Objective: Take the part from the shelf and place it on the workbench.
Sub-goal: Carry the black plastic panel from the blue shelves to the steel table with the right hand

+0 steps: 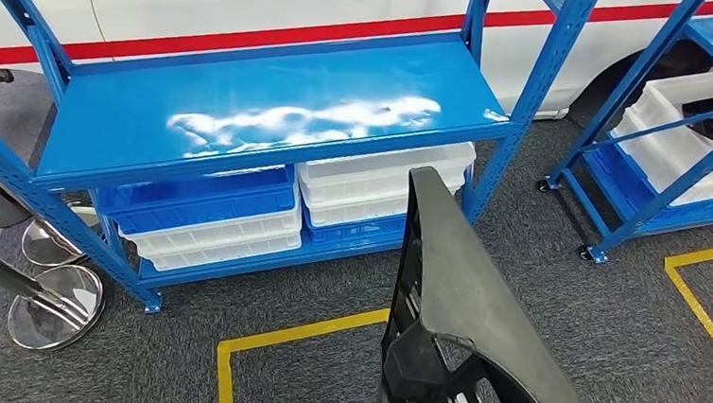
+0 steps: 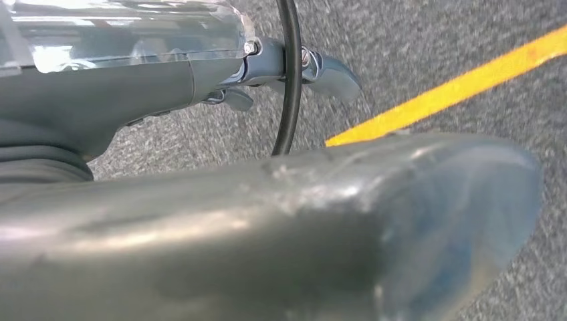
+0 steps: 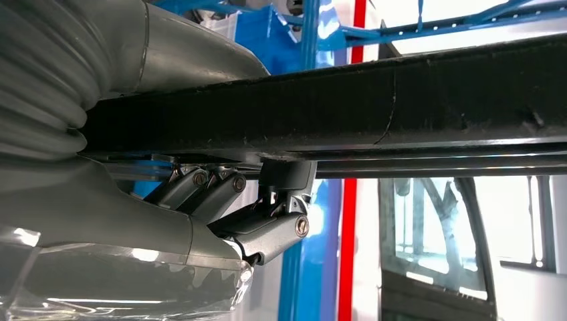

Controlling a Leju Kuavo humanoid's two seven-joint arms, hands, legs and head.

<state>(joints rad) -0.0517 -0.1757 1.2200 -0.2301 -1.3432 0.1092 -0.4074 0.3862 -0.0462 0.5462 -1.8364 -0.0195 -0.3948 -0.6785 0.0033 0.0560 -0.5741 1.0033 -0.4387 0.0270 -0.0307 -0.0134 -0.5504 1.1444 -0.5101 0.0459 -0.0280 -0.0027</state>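
Seen from the head view, a large black moulded plastic part (image 1: pixel 473 305), wedge-shaped with ribbed openings at its base, stands upright in the lower middle of the frame, above grey carpet (image 1: pixel 610 324) marked with yellow tape lines (image 1: pixel 296 335). Behind it, across the upper half, a blue steel shelf rack (image 1: pixel 264 110) has a bare glossy top deck; on the level beneath sit stacked white and blue plastic bins (image 1: pixel 382 184). A second blue rack (image 1: pixel 658 175) with white bins fills the upper right corner. A white car body with a red stripe (image 1: pixel 253 5) runs along the top edge, and chrome stanchion bases (image 1: pixel 52 303) lie at the lower left.

Next, the left wrist view: the robot's left hand (image 2: pixel 287 221) takes up most of the picture, its thick grey thumb sweeping across the lower half and darker fingers (image 2: pixel 327 70) reaching out near the top centre. A black cable (image 2: pixel 289 73) loops down at the upper middle. Nothing lies in this hand, and thumb and fingers stand apart over the carpet and a yellow line (image 2: pixel 468 83) at the upper right.

Lastly, the right wrist view: the right hand (image 3: pixel 200 167) enters from the left edge. The part's black edge (image 3: pixel 401 100) crosses the frame as a wide bar, clamped between the grey thumb above and the dark fingers (image 3: pixel 267 227) pressing from below. Blue rack posts and the red stripe show behind.
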